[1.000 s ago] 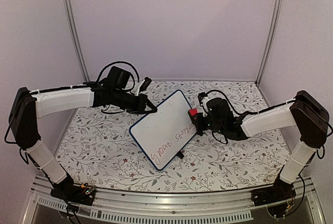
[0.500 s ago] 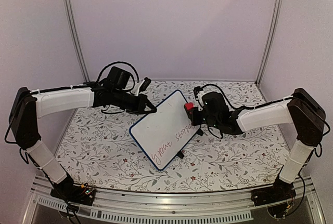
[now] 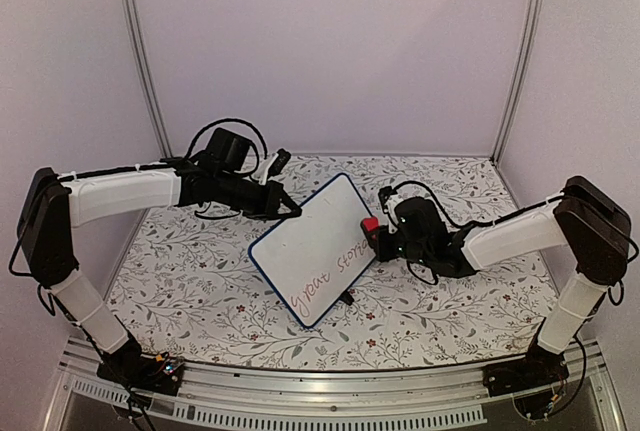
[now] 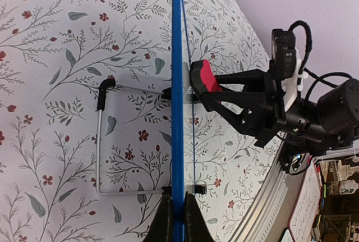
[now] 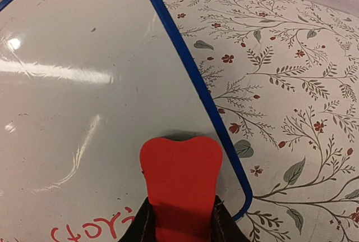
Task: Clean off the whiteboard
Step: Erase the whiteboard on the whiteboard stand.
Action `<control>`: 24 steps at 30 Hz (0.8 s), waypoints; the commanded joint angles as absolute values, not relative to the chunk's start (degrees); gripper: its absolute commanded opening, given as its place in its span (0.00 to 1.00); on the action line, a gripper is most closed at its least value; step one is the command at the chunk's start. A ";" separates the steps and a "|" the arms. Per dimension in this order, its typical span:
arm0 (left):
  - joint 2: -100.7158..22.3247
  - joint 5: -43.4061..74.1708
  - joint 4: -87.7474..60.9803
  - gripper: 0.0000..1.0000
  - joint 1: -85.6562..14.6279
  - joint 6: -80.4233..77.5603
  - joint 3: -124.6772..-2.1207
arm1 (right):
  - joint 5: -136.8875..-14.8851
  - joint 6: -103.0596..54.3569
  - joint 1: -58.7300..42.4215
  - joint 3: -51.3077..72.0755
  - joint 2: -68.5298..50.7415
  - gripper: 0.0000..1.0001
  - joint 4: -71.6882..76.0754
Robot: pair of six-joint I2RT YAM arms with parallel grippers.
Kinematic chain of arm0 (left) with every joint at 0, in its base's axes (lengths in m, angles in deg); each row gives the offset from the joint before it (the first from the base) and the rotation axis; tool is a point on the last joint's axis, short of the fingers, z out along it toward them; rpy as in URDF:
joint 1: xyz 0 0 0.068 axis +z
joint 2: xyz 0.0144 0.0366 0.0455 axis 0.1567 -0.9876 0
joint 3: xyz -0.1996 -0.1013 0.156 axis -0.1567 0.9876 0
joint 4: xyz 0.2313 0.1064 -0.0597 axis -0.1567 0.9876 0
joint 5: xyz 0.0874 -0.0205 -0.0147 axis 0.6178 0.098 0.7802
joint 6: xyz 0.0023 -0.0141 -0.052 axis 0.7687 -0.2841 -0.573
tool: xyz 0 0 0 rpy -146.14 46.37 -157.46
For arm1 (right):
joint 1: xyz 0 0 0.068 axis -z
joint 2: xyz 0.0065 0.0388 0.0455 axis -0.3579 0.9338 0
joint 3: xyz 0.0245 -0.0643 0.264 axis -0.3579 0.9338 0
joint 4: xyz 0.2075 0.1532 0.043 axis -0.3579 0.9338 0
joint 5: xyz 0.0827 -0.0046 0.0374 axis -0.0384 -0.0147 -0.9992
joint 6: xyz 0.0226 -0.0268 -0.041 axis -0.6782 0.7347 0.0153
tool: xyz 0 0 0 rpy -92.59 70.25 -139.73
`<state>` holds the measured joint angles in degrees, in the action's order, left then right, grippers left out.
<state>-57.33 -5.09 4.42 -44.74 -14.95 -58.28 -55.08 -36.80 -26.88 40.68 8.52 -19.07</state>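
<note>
The whiteboard [image 3: 300,241] stands tilted on the floral table, with red handwriting [image 3: 328,281] along its lower right part. My left gripper [image 3: 297,211] is shut on the board's far-left rim. The left wrist view shows the blue rim [image 4: 177,113] edge-on, pinched by the left gripper [image 4: 178,211]. My right gripper [image 3: 374,231] is shut on a red eraser [image 3: 370,223], which rests against the board's face near its right edge. In the right wrist view the eraser [image 5: 180,174] lies on the board [image 5: 84,85] just above the writing [image 5: 90,231], held by the right gripper [image 5: 180,219].
A wire stand [image 4: 100,141] with black clip feet [image 3: 346,298] props the board from behind. The floral tablecloth [image 3: 450,301] covers the table. An aluminium rail [image 3: 330,386] runs along the near edge, and walls close in the back and sides.
My right gripper carried the eraser toward the board's far corner, then back down along its right edge. The left arm and the board have stayed put.
</note>
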 commanded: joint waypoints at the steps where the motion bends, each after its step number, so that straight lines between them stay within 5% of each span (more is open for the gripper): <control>1: -58.35 -9.66 3.33 0.00 -47.05 -12.73 -58.77 | -57.18 -37.49 -28.33 42.25 8.72 0.22 -15.54; 24: -58.01 -9.59 3.32 0.00 -47.34 -12.87 -58.64 | -56.05 -40.91 -28.33 44.26 6.25 0.22 -15.35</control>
<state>-57.33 -5.46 4.21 -44.76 -14.98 -58.28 -55.16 -40.87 -27.78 44.30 7.17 -18.81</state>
